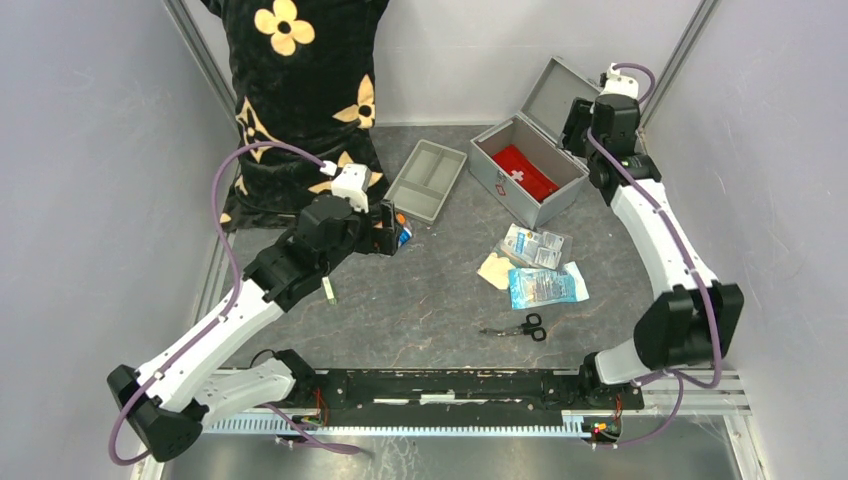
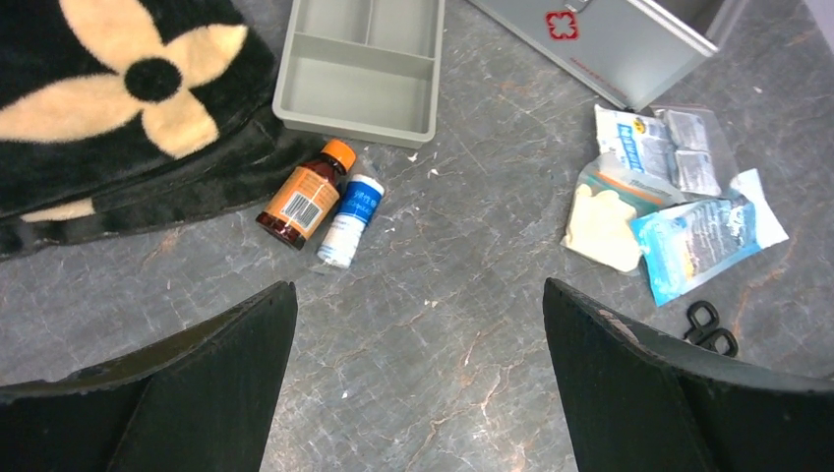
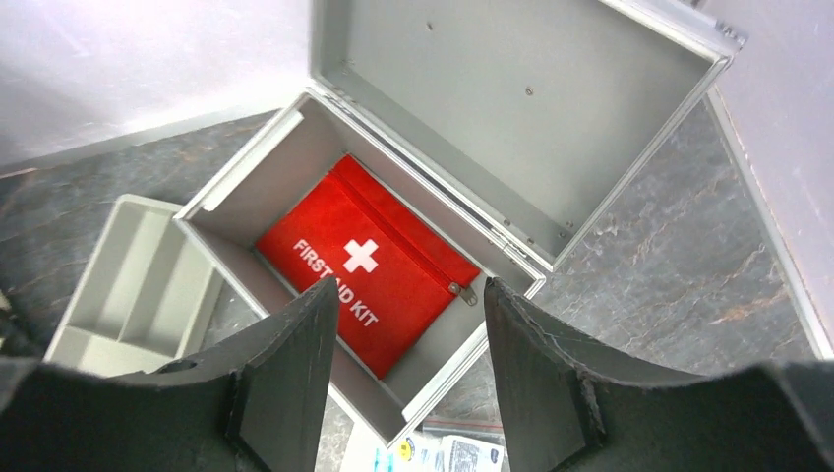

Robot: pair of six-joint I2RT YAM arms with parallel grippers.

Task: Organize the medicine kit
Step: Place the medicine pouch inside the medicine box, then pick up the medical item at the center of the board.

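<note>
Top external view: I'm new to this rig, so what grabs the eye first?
The red first-aid pouch lying inside the open medicine kit, toward the far right. Next, the black blanket with cream flowers at far left, then loose packets and scissors in the middle.

Red pouch (image 3: 366, 264) lies inside the open medicine kit (image 3: 511, 108); right tool (image 3: 411, 295) parted above.

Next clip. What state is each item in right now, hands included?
medicine kit: lid open
red pouch: flat inside the kit, zipped
divided tray: outside the kit, empty
brown bottle: on its side, capped
white bottle: on its side, beside the brown bottle
left hand: open, empty
right hand: open, empty, above the kit
</note>
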